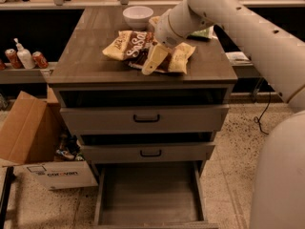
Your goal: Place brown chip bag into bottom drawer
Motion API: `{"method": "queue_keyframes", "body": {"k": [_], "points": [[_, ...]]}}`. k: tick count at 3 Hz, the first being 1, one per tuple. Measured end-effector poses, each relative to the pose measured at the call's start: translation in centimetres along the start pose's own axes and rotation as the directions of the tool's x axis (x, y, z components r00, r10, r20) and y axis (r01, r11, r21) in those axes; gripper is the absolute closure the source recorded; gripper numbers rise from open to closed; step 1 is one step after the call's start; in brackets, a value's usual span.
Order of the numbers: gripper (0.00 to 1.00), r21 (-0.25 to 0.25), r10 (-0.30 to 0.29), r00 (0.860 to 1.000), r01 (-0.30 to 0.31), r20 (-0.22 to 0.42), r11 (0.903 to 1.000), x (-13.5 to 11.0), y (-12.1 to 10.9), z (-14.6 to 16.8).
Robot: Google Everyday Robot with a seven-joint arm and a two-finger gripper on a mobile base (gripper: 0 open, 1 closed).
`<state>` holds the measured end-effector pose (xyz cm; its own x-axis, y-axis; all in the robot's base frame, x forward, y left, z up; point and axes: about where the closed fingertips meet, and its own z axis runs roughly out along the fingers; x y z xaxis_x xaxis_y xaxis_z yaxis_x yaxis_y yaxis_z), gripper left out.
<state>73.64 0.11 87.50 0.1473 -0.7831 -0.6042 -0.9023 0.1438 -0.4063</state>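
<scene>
The brown chip bag (127, 44) lies on the tabletop (83, 63), near centre. The gripper (153, 62) sits over the bag's 4 o'clock end. The bottom drawer (147, 194) stands open at 6 o'clock, below.

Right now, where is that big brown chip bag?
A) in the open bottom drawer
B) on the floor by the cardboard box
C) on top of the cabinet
C: the brown chip bag lies on the cabinet top with the gripper over it; the pulled-out bottom drawer holds no bag.

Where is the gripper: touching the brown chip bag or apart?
Cannot tell. The camera view shows the gripper overlapping the brown chip bag, but neither contact nor gap.
</scene>
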Motion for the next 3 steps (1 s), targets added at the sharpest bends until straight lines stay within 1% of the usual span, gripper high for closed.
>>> {"method": "queue_keyframes", "body": {"k": [1,2,3], "points": [[0.00,-0.013,0.048,0.998,-0.048,-0.041,0.9988,0.9,-0.6,0.7],[0.03,-0.048,0.097,0.991,-0.101,-0.090,0.9937,1.6,-0.7,1.7],[0.27,-0.066,0.116,0.987,-0.124,-0.111,0.9901,1.8,-0.6,2.2]]}}
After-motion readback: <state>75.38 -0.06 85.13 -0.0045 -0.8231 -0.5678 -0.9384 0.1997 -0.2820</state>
